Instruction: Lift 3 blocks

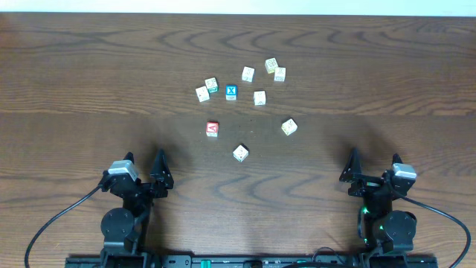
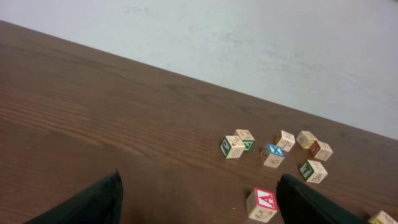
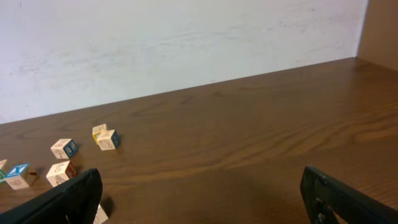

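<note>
Several cream-white letter blocks lie scattered mid-table. The nearest block (image 1: 240,153) sits between the two arms, with another block (image 1: 289,126) to its right and a third block (image 1: 259,97) farther back. More cluster behind, such as a pair (image 2: 232,147) in the left wrist view and another pair (image 3: 108,140) in the right wrist view. My left gripper (image 1: 143,156) (image 2: 199,196) is open at the near left, holding nothing. Over at the near right, my right gripper (image 1: 374,156) (image 3: 202,190) is open and holds nothing. Both stand well short of the blocks.
A red cube marked A (image 1: 213,129) (image 2: 262,205) lies just ahead of my left gripper's right finger. A blue cube marked X (image 1: 231,92) (image 2: 272,155) sits among the far cluster. A pale wall runs along the table's far edge (image 3: 186,93).
</note>
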Available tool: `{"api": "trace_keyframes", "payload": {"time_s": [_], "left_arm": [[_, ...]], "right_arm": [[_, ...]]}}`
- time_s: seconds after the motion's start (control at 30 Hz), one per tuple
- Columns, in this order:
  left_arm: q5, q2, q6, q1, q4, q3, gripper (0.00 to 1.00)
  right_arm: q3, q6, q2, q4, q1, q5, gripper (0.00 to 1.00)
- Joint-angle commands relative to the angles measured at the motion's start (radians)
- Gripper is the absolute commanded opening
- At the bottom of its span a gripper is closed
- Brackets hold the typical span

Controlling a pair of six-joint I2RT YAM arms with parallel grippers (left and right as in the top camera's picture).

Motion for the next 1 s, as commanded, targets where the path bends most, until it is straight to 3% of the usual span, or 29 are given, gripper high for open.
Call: {"api": "trace_keyframes", "payload": {"time_s": [0.0,0.97], "left_arm": [[-0.031,-0.005,0.002,0.004,-0.041,-0.015,0.79],[-0.031,-0.005,0.002,0.004,-0.041,-0.015,0.79]], "right_arm": [[-0.001,-0.014,-0.007,-0.004,-0.008,-0.011,0.99],[-0.001,-0.045,0.004,-0.005,-0.008,-0.004,0.99]]}}
